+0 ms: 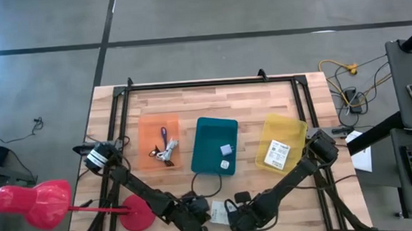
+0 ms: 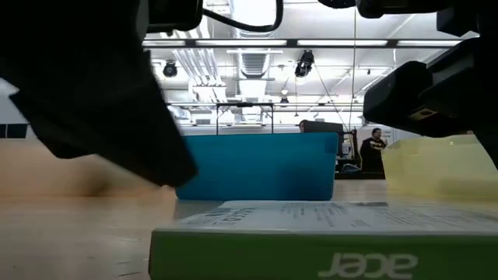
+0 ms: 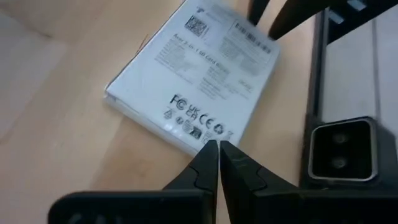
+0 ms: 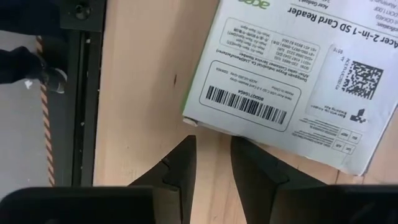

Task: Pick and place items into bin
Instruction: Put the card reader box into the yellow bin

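A flat white printed box point(image 1: 217, 211) with a green side lies on the table near its front edge, between my two grippers. It also shows in the low view point(image 2: 327, 253), the left wrist view point(image 3: 199, 74) and the right wrist view point(image 4: 298, 74). My left gripper point(image 3: 219, 149) is shut, its tips at one edge of the box. My right gripper point(image 4: 213, 146) is open by a narrow gap and stands just short of a corner of the box point(image 4: 188, 121). The orange bin point(image 1: 156, 126) holds a purple stick and black wiry pieces. The teal bin point(image 1: 207, 130) holds two small white cubes. The yellow bin point(image 1: 293, 128) holds a white packet. My left gripper's shut fingertips point(image 3: 211, 155) stand at the box's printed edge point(image 3: 199, 127), coming in low and slanting. I cannot tell whether they touch it. The box lies flat on the table.
A big pink-red stand point(image 1: 32, 205) with a round base point(image 1: 137, 214) is at the front left. A black frame rail point(image 3: 342, 93) runs along the table's front next to the box. The three bins stand in a row across the table's middle.
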